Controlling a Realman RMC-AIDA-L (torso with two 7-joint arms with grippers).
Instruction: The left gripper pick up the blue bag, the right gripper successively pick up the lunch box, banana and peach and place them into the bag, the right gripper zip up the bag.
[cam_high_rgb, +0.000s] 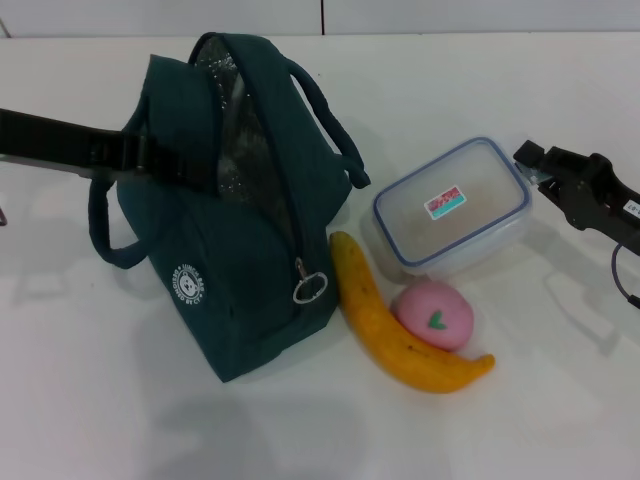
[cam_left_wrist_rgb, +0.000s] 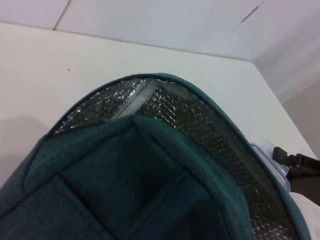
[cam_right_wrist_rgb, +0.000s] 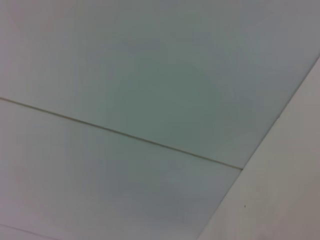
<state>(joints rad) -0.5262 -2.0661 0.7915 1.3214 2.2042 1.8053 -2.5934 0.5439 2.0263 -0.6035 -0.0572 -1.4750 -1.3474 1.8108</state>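
Left gripper (cam_high_rgb: 150, 155) at the blue bag (cam_high_rgb: 240, 260), fingers hidden against the fabric, so their state cannot be told; right gripper (cam_high_rgb: 545, 170) beside the lunch box (cam_high_rgb: 452, 205), state equally unclear. Advisable: hold the mouth wide — foil lining exposed — before loading. Clear rigid box, curved banana (cam_high_rgb: 400, 335) and round pink peach (cam_high_rgb: 435, 315) lie beside the soft bag.

Bare table (cam_high_rgb: 560, 400) lies right; banana (cam_high_rgb: 400, 335) and peach (cam_high_rgb: 435, 314) perhaps crowd the bag (cam_high_rgb: 240, 250).
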